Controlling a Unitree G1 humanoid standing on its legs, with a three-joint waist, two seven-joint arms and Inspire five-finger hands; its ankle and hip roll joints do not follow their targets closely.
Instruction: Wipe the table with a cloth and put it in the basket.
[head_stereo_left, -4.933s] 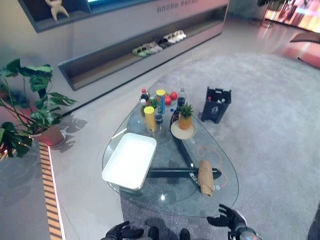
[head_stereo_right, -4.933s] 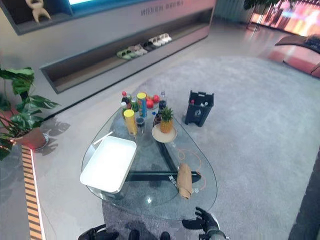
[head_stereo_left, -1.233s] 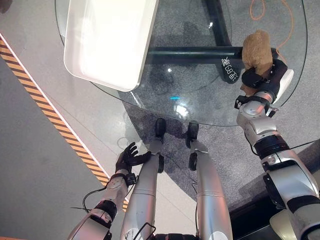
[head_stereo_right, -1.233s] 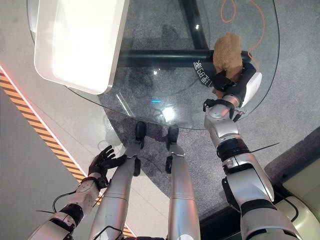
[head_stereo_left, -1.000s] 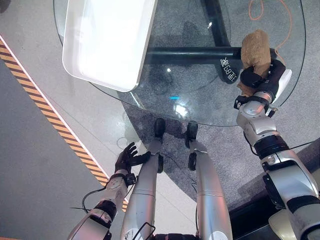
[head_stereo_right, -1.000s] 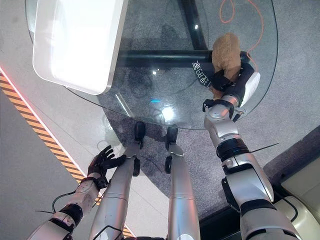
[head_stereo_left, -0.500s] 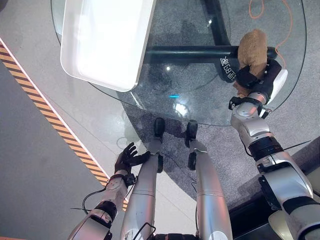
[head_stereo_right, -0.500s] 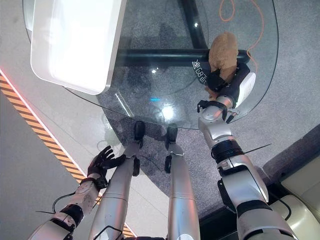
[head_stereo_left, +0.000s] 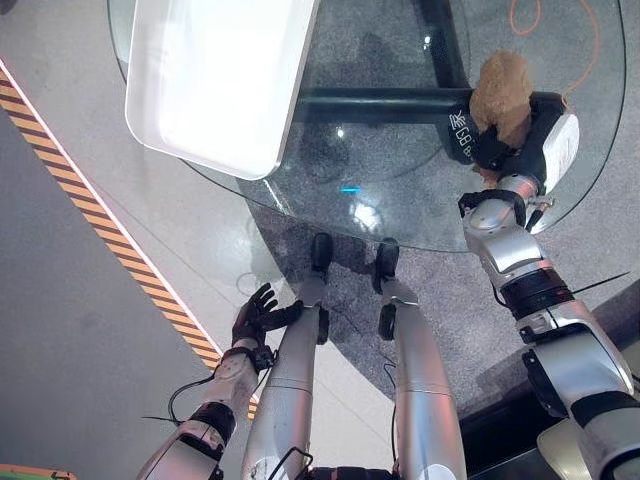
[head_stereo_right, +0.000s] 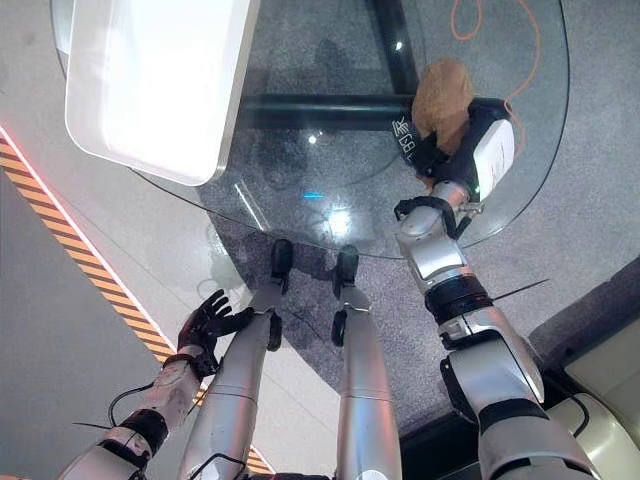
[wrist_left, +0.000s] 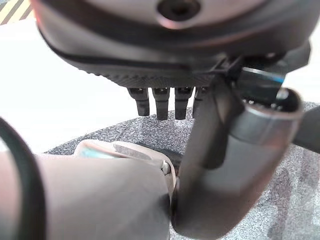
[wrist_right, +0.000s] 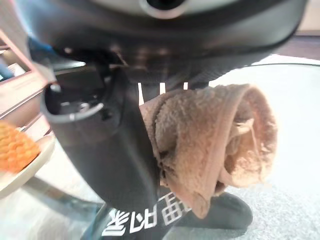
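The right hand (head_stereo_left: 512, 148) grasps the bunched tan cloth (head_stereo_left: 500, 85) on the glass table (head_stereo_left: 400, 200), apparently ready to begin wiping leftward; the left hand (head_stereo_left: 258, 314) hangs open.

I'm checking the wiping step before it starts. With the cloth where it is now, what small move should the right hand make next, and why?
Probably press the cloth down and sweep it leftward across the glass table. The right hand is curled round the bunched brown cloth at the table's right side, and the wide glass beside the white basket lies to its left. The left hand hangs open, low by the floor.
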